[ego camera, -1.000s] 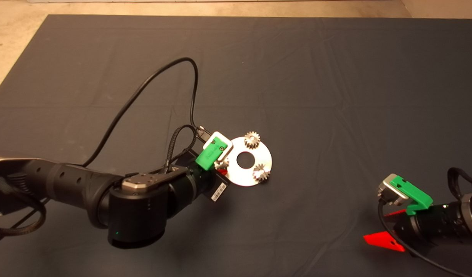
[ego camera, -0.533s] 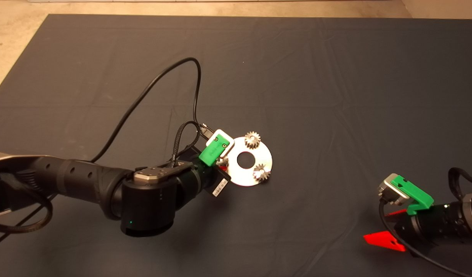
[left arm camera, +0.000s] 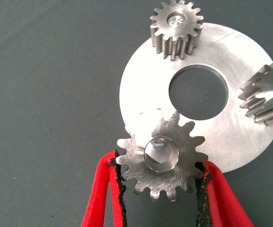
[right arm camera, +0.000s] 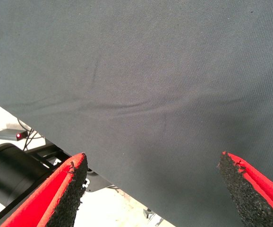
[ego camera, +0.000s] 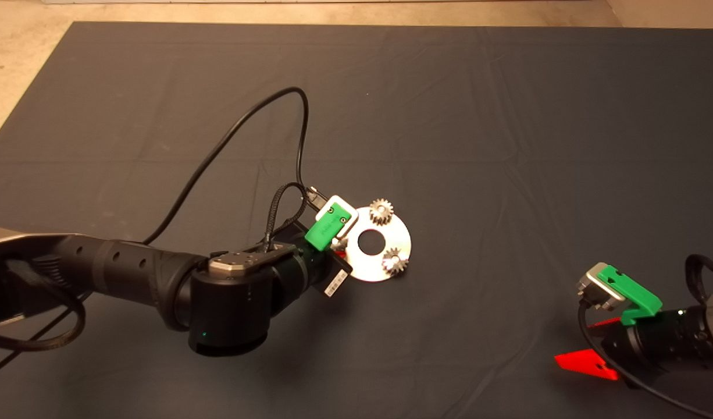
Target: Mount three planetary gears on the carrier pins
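Dark fabric covers the surface, and near its middle lies the flat silver disc that bears the carrier pins. The left arm reaches in to the disc's near-left edge, while the right gripper waits at the lower right, fingers spread wide over bare mat. Two planetary gears already sit on the disc, one at its far edge and one off to the side, each seemingly seated on a pin. The left gripper clamps the third gear by its teeth, its pads pressing on opposite flanks. That gear overlaps the disc's rim and looks slightly tilted; whether the bright spot in its bore is the pin's tip I cannot tell. To finish well, level the gear, centre the bore over the last pin, ease it straight down, and let go only once it sits flat.
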### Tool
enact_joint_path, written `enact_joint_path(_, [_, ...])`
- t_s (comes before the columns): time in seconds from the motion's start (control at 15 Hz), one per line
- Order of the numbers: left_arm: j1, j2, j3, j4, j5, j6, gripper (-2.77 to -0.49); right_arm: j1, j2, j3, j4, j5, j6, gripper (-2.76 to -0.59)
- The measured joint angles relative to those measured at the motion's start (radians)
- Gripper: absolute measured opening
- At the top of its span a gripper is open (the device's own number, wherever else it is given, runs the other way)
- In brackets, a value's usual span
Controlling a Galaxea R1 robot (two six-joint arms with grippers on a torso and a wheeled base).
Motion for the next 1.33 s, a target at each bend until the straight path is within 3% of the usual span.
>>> enact_joint_path(0.67, [0.003, 0.011, -0.019, 0.001, 0.0, 0.0, -2.66, 0.0, -0.024, 0.0, 0.0, 0.0, -0.014, -1.3])
enact_joint_path(0.87, [0.03, 0.019, -0.058, 0.006, -0.002, 0.007, -2.66, 0.0, -0.026, 0.0, 0.0, 0.001, -0.018, -1.3])
enact_joint_path(1.33, [0.03, 0.02, -0.062, 0.012, -0.009, 0.012, -2.66, 0.0, -0.029, 0.0, 0.0, 0.001, -0.021, -1.3])
